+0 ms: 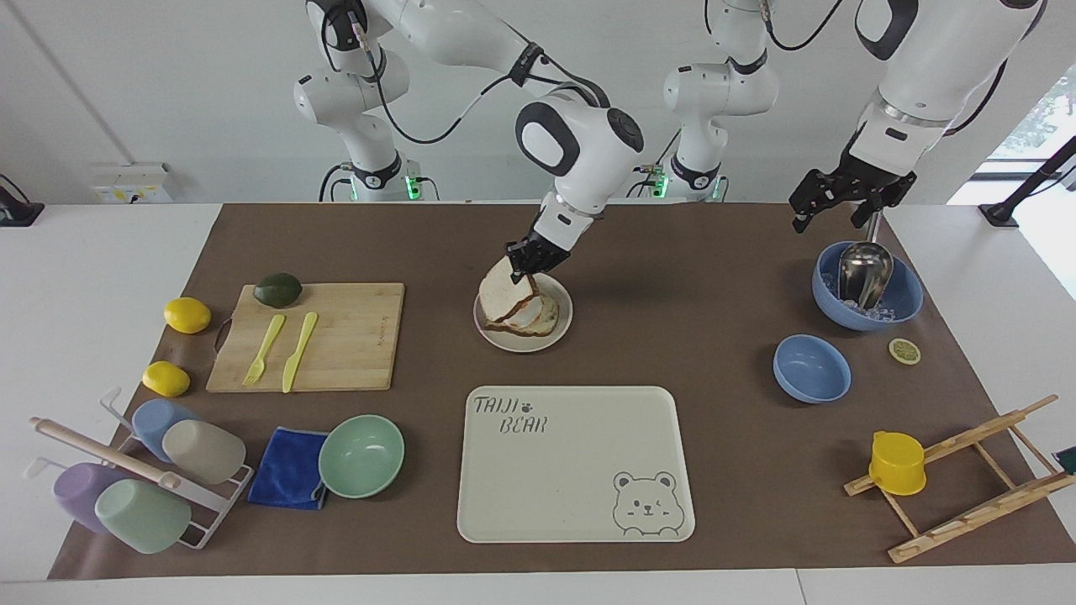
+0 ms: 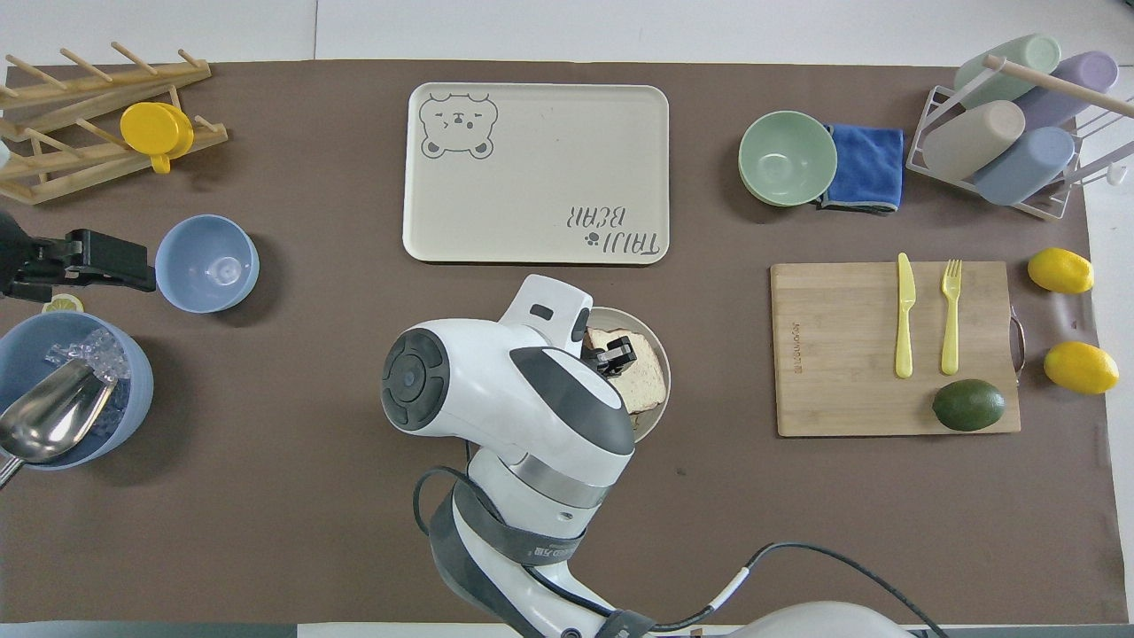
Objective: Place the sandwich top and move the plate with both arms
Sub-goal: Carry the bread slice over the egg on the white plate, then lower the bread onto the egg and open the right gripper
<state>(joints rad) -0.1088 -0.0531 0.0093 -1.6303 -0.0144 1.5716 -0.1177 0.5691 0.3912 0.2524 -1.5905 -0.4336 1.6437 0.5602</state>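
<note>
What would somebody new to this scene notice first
The right claw, shut on the sandwich top, holds the slice tilted over the plate and the toast on it. The big cream bear tray lies farther from the robots than the plate. The left claw waits open near the blue bowl holding ice and a metal scoop.
</note>
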